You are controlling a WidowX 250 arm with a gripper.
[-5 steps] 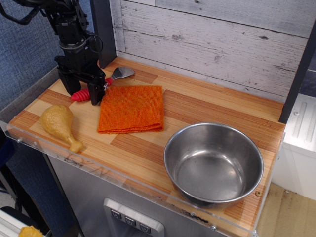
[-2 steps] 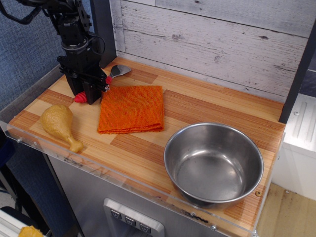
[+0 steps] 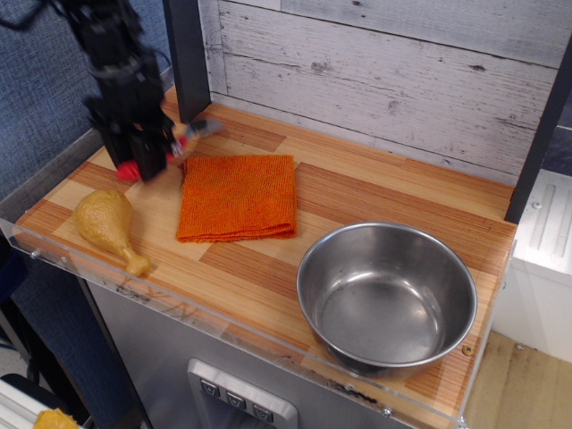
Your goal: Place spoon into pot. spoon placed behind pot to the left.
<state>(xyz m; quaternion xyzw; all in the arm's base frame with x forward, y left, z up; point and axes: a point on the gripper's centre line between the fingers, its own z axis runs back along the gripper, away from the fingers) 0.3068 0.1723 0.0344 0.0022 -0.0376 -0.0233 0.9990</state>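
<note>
My black gripper is at the back left of the wooden table and is blurred by motion. It is shut on the spoon, whose red handle end pokes out to the left and whose silver bowl end sticks out to the right, lifted off the table. The pot, a large shiny steel bowl, stands empty at the front right, far from the gripper.
A folded orange cloth lies between the gripper and the pot. A yellow-tan toy drumstick lies at the front left. A dark post and a plank wall stand behind; a clear rim edges the table front.
The gripper closed on the spoon's red handle and has risen, shifting slightly left. The spoon has left the table and now hangs in the gripper, tilted.
</note>
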